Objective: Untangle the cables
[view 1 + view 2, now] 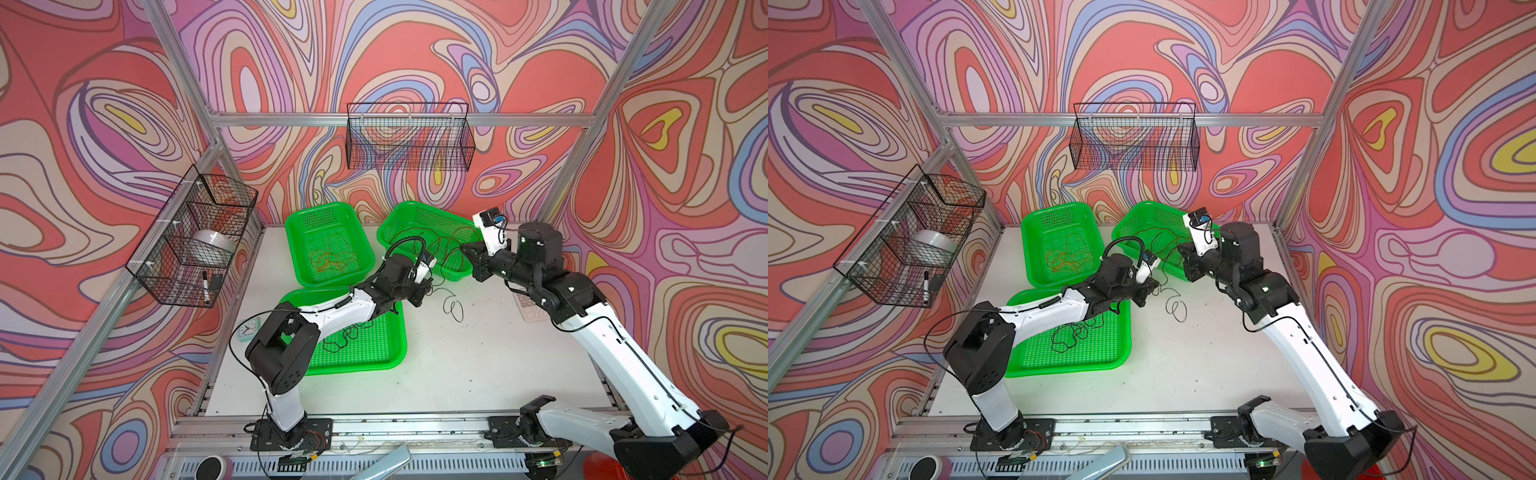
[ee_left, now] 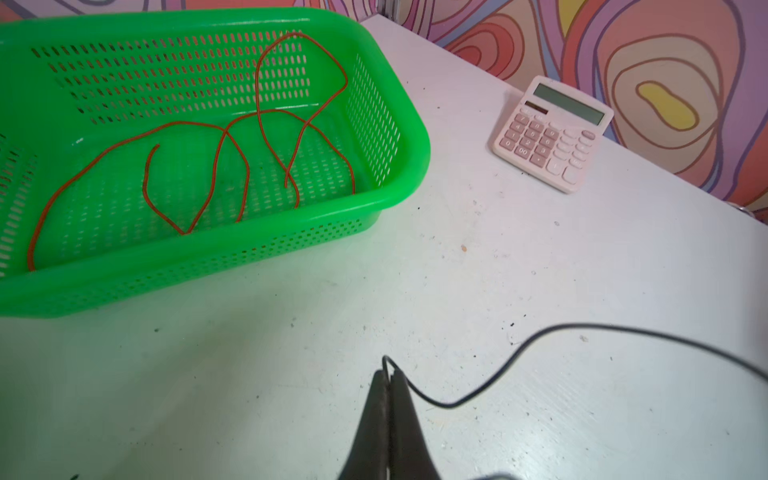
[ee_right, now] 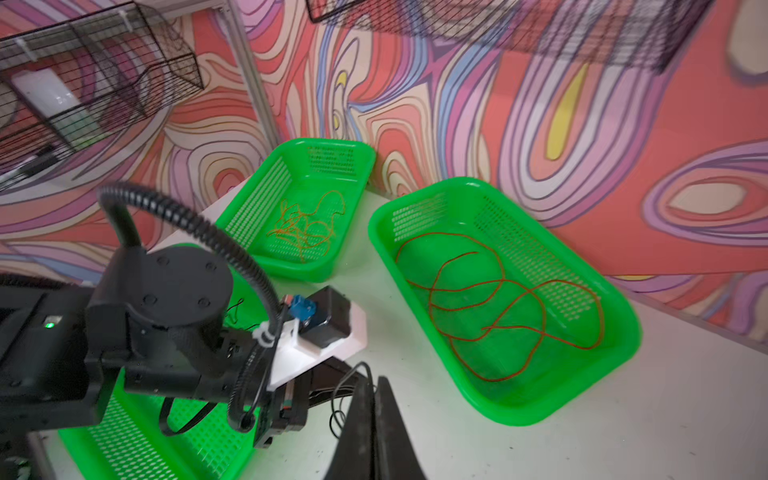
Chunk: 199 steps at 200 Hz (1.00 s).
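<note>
Pinching the black cable (image 2: 573,325) over the table (image 2: 498,270), the left gripper (image 2: 390,376) is clamped; the right gripper (image 3: 372,386) hangs pressed together nearby. A red cable (image 2: 187,123) lies looped in a basket (image 2: 409,124).

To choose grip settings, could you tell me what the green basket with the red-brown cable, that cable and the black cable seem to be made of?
The green basket: moulded plastic, glossy; rounded rim, perforated walls. The red-brown cable: thin flexible wire, matte, slightly textured sheath; holds loose loops. The black cable: thin wire, smooth, probably rubber or plastic insulation; curves freely.
</note>
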Tool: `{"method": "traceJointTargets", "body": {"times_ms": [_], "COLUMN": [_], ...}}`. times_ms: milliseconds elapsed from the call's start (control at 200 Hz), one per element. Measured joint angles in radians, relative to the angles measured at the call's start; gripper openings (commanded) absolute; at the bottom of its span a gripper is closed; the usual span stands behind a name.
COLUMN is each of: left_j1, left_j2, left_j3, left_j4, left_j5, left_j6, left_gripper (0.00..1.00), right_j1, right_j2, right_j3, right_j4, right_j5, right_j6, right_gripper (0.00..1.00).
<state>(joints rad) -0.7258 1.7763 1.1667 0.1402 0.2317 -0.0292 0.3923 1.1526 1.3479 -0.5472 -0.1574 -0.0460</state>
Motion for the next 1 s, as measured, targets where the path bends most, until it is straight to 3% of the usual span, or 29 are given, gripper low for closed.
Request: {"method": "traceJointTargets", "body": {"times_ms": [60, 85, 180, 330, 360, 386, 441, 656, 941, 996], "left_j1": [0.0, 0.0, 0.0, 0.001, 0.002, 0.002, 0.001, -0.004, -0.01, -0.01], "left_j2": [0.0, 0.0, -0.008, -0.093, -0.116, -0.138, -0.182, -0.265, -0.161, -0.132], "left_j3": [-0.021, -0.027, -0.046, -0.126, -0.143, -0.156, -0.173, -0.114, 0.126, 0.163], "left_j4": [0.008, 0.013, 0.043, 0.077, 0.088, 0.097, 0.111, 0.148, 0.204, 0.217], "left_j5": [0.003, 0.004, 0.008, 0.007, 0.007, 0.008, 0.011, 0.043, 0.121, 0.137], "left_j6": [-0.005, -0.006, -0.009, -0.004, 0.0, 0.0, 0.007, 0.042, 0.003, -0.013], "left_gripper": [0.0, 0.05, 0.45, 0.72, 0.89, 0.96, 1.0, 1.0, 1.0, 0.95], "right_j1": [0.0, 0.0, -0.001, -0.007, -0.007, -0.007, -0.007, -0.007, -0.007, -0.007], "right_j2": [-0.006, -0.005, 0.003, 0.028, 0.031, 0.035, 0.04, 0.066, 0.085, 0.086], "right_j3": [0.023, 0.032, 0.052, 0.071, 0.074, 0.077, 0.081, 0.121, 0.198, 0.222], "right_j4": [-0.001, -0.003, -0.02, -0.036, -0.04, -0.043, -0.048, -0.062, -0.078, -0.077], "right_j5": [0.07, 0.096, 0.172, 0.189, 0.181, 0.169, 0.14, 0.031, -0.087, -0.111], "right_j6": [-0.005, -0.007, -0.021, -0.036, -0.037, -0.039, -0.043, -0.054, -0.065, -0.066], "right_gripper": [0.0, 0.0, 0.0, 0.0, 0.0, 0.0, 0.0, 0.0, 0.0, 0.0]}}
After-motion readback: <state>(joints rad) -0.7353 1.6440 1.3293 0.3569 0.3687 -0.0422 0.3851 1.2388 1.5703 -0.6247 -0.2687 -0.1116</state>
